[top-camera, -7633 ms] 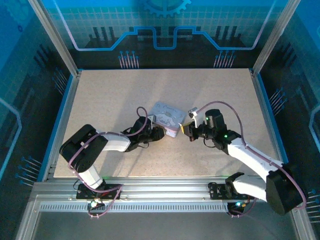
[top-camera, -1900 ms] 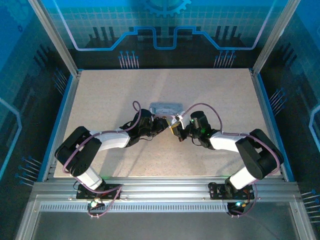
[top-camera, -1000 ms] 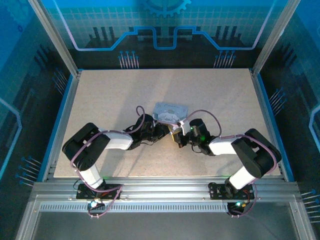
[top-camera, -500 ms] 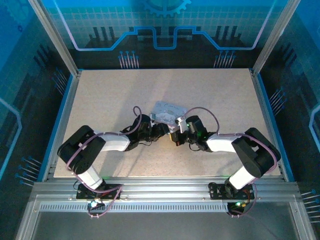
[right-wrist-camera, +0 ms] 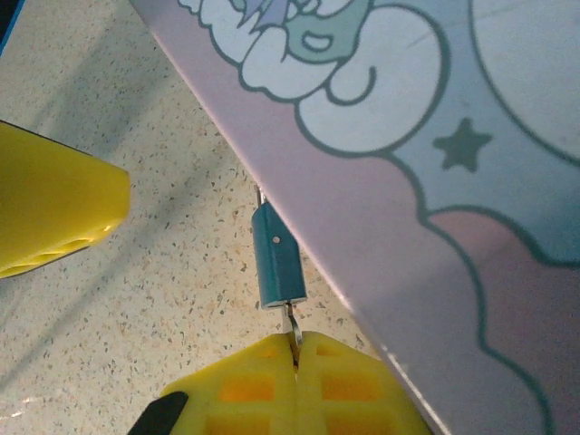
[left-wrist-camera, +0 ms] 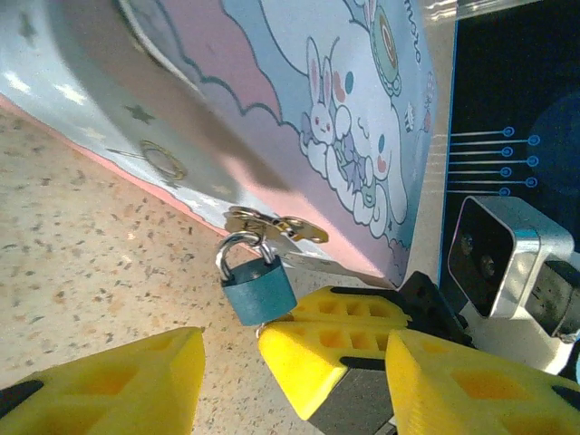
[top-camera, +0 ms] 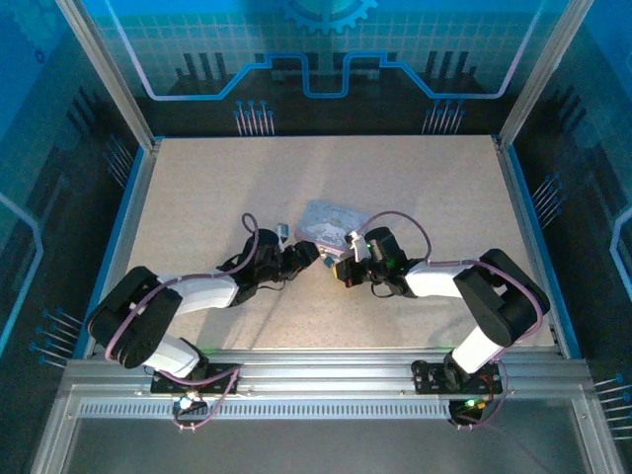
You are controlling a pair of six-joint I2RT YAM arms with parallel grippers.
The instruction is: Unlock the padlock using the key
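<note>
The room is walled in blue panels [top-camera: 326,59] printed with circuit lines, and metal posts rise at the corners. A speckled beige table [top-camera: 197,188] with a blue rim lies inside, and an aluminium rail [top-camera: 316,380] runs along the near edge.

The left gripper [top-camera: 304,255] sits low on the table with its yellow fingers [left-wrist-camera: 109,385] spread wide and holding nothing. Just ahead of them the padlock [left-wrist-camera: 258,288] hangs by its shackle from a brass hasp [left-wrist-camera: 272,225] on the side of the tin [left-wrist-camera: 299,109], close above the table. The key [right-wrist-camera: 292,331] enters the bottom of the padlock's body. The right gripper [right-wrist-camera: 297,349] is pinched tight on the key, directly below the padlock. The tin lies flat at mid-table, with its cartoon-printed lid facing up.
</note>
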